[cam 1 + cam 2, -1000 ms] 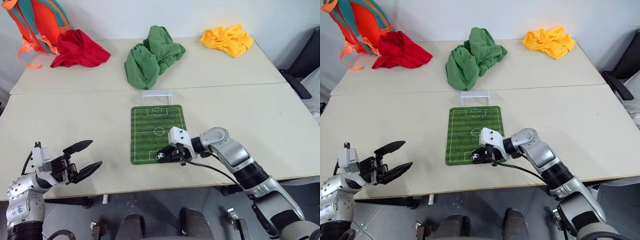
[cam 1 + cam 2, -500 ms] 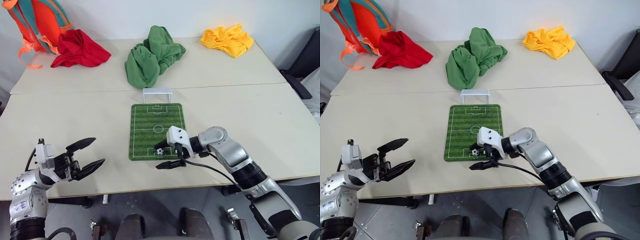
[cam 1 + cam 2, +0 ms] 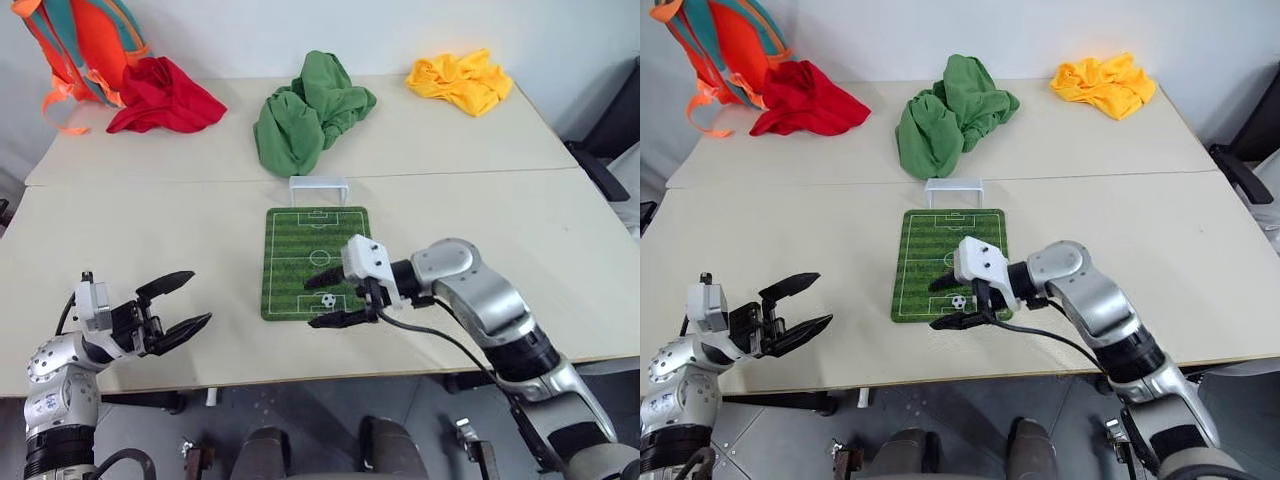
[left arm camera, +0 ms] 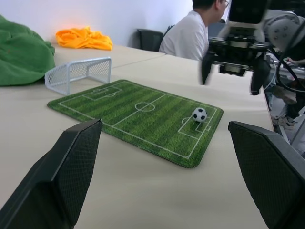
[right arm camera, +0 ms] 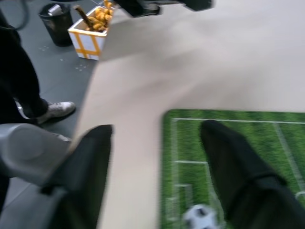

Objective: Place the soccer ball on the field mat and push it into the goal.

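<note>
the ball [image 3: 327, 299] lies on the mat [image 3: 290, 252], in the near penalty box, at the centre of the head view and a little below the middle. it rests free; nothing touches it. so the first half of the task looks done: ball placed on the mat. the second half is all to do, since the goal [image 3: 318, 188] stands just past the mat's far edge, higher in the frame, and the whole length of the pitch lies between ball and goal.

the right gripper [image 3: 328, 298] hangs above the mat's near end, with its fingers parted, one up-frame of the ball and one down-frame of it, holding nothing. in the left wrist view it shows raised off the table at the upper right, well clear of the ball [image 4: 199, 114]. the left gripper [image 3: 178, 305] sits at the lower left of the head view, over bare table [image 3: 150, 240], fingers spread wide and empty, well apart from the mat.

my reading: what is left is one push up the frame along the mat's length. the ball sits roughly in line with the goal mouth, so a straight nudge from the near side should serve, though so small a ball may roll off line.

a small label with blue handwritten marks shows on the left arm; the mat bears only white pitch lines.
</note>
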You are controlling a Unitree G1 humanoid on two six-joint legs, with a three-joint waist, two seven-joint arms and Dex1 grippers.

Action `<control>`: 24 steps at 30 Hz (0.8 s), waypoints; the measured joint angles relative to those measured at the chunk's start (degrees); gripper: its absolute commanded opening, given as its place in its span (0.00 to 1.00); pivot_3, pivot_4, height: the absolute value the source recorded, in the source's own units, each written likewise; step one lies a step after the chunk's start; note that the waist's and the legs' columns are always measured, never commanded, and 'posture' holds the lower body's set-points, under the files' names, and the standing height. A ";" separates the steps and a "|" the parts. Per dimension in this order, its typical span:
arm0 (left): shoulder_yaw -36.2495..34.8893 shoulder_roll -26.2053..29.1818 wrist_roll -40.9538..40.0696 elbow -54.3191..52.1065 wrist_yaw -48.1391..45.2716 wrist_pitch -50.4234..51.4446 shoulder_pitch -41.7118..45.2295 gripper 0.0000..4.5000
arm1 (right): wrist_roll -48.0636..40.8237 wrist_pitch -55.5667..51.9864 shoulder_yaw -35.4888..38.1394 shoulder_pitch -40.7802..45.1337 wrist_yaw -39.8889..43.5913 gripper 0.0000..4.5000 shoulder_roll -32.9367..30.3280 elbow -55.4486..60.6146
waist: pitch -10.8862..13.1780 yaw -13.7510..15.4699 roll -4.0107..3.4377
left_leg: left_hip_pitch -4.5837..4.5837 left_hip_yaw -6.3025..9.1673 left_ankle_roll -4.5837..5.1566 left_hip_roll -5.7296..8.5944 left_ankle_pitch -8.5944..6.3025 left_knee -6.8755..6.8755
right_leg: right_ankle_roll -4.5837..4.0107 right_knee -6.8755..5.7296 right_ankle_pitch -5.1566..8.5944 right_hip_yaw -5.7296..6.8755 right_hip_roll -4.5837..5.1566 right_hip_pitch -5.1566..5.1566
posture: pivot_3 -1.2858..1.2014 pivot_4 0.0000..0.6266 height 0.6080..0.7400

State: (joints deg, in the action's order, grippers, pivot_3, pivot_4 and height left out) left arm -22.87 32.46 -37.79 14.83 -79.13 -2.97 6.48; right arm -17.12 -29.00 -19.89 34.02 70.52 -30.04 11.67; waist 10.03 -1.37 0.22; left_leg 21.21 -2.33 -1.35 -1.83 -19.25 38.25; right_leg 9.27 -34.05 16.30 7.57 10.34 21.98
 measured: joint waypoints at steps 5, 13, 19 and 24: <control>0.74 0.18 0.01 1.59 -0.76 0.31 1.05 1.00 | -0.13 -0.26 0.00 -2.79 0.09 0.02 -2.04 0.78 | 0.00 -0.39 0.00 | -0.03 -0.06 -0.01 -0.02 0.01 -0.01 | 0.00 -0.04 0.00 -0.01 -0.01 0.04 | 0.52 0.24 1.00; 0.80 0.23 0.00 1.44 -1.08 0.43 0.82 1.00 | 1.12 2.84 -2.41 -3.18 0.41 0.01 -0.40 -4.89 | 0.00 -0.24 0.00 | -0.02 -0.07 -0.01 -0.02 0.00 0.01 | 0.00 -0.03 0.00 -0.02 0.00 0.04 | 0.52 0.24 1.00; 0.49 0.60 -0.01 0.36 -0.97 0.51 -1.02 1.00 | 3.50 6.94 -2.70 -0.35 1.00 0.01 2.30 -14.32 | 0.00 -0.33 0.00 | -0.02 -0.08 -0.02 -0.03 0.01 0.01 | 0.00 -0.05 0.00 -0.02 -0.01 0.06 | 0.52 0.24 1.00; 0.31 0.75 -0.05 -0.87 -0.50 0.58 -1.37 1.00 | 6.32 12.43 -2.22 5.85 -0.43 0.01 6.47 -25.68 | 0.00 -0.40 -0.01 | -0.03 -0.09 -0.02 -0.03 0.01 0.02 | 0.00 -0.07 0.00 -0.03 0.00 0.06 | 0.52 0.24 1.00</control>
State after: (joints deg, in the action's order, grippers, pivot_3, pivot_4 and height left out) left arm -22.56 33.22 -37.84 13.96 -79.63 -2.39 5.11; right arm -10.80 -16.56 -22.11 39.87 70.09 -23.57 -14.01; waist 10.04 -1.77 0.21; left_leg 21.18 -2.43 -1.37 -1.86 -19.24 38.27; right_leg 9.27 -34.12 16.30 7.54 10.33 22.04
